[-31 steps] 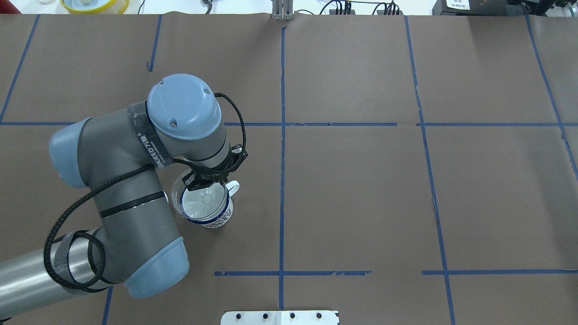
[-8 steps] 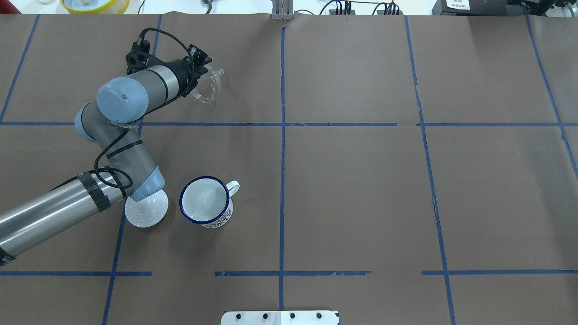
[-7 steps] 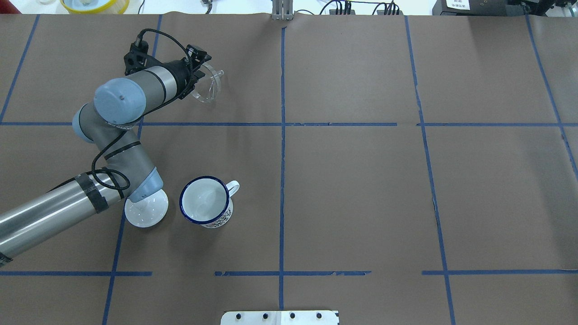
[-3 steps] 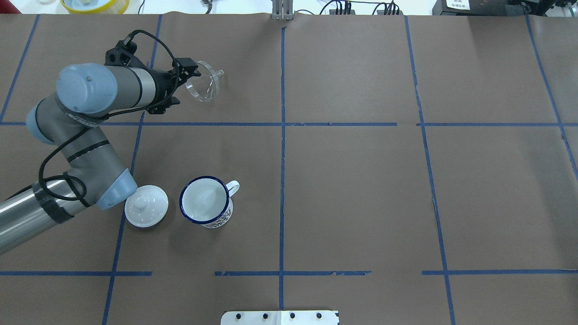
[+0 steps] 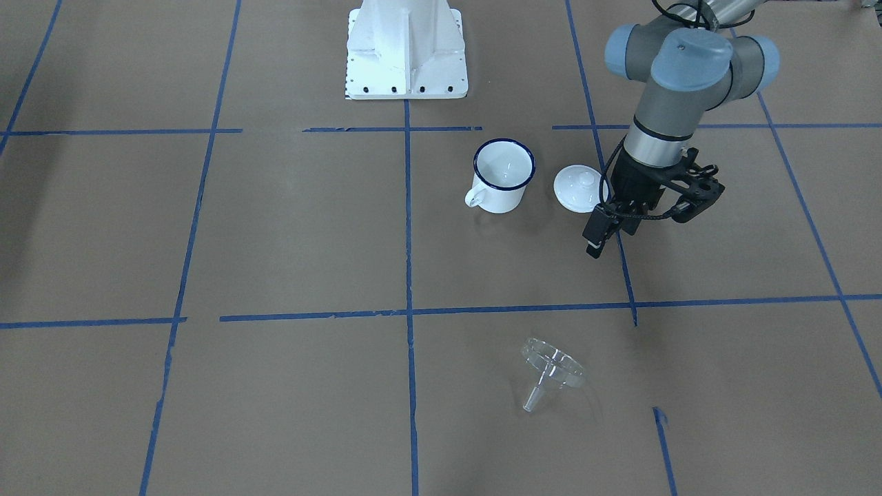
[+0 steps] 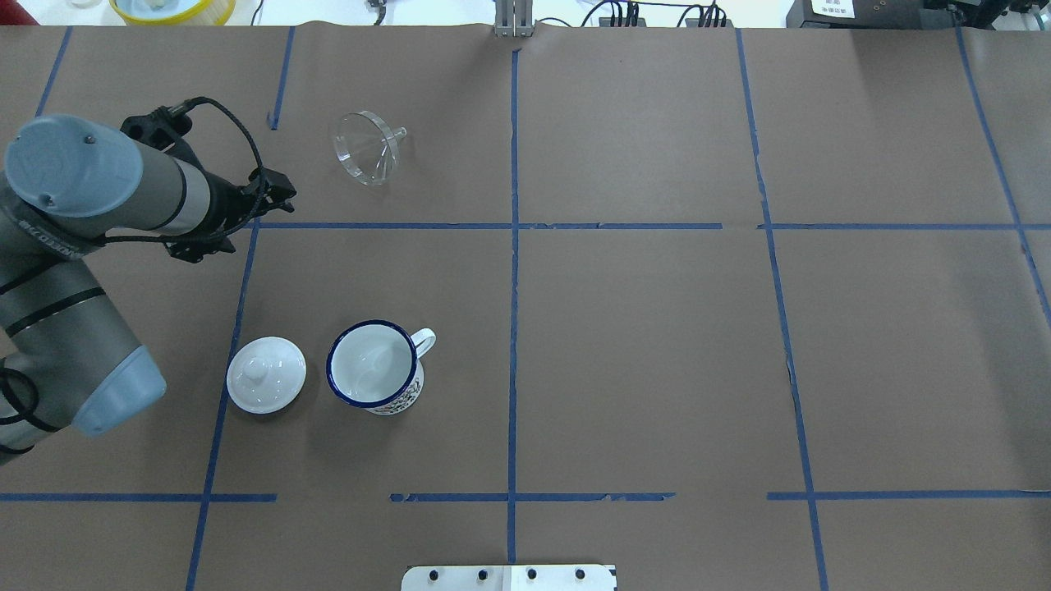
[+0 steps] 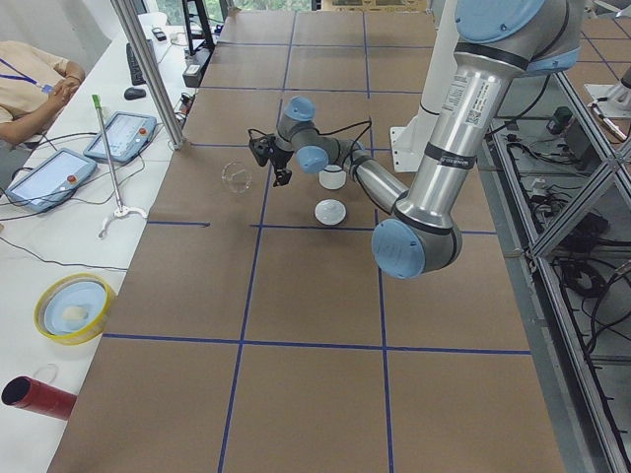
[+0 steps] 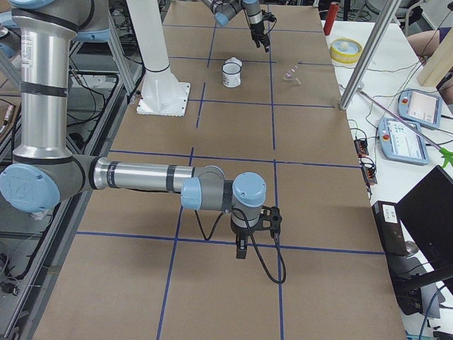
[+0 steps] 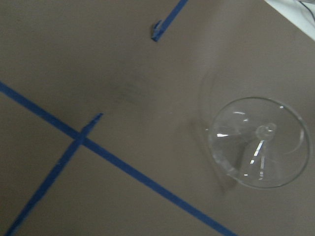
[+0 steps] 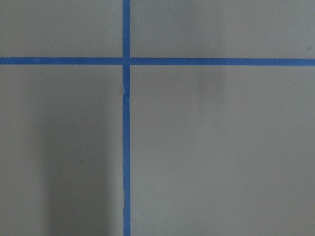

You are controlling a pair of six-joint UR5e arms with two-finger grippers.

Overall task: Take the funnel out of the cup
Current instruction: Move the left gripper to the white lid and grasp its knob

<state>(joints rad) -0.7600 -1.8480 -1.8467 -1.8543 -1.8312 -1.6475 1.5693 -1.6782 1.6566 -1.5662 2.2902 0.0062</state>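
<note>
The clear funnel (image 6: 367, 148) lies tilted on its rim on the brown table, far left, free of any gripper. It also shows in the front view (image 5: 551, 372) and fills the right of the left wrist view (image 9: 258, 142). The white cup (image 6: 374, 367) with a blue rim stands upright nearer the robot, with nothing in it (image 5: 504, 176). My left gripper (image 5: 692, 207) hangs open and holds nothing, well apart from the funnel and left of it in the overhead view (image 6: 201, 245). My right gripper (image 8: 269, 219) shows only in the exterior right view, open and holding nothing.
A white domed lid (image 6: 265, 386) with a knob lies just left of the cup. The robot's white base plate (image 5: 406, 48) sits at the near edge. A yellow bowl (image 6: 172, 8) and operator tablets lie beyond the far edge.
The left gripper carried the funnel from the cup to the far left, let it go on the table, and has pulled back to the left and toward the robot.
</note>
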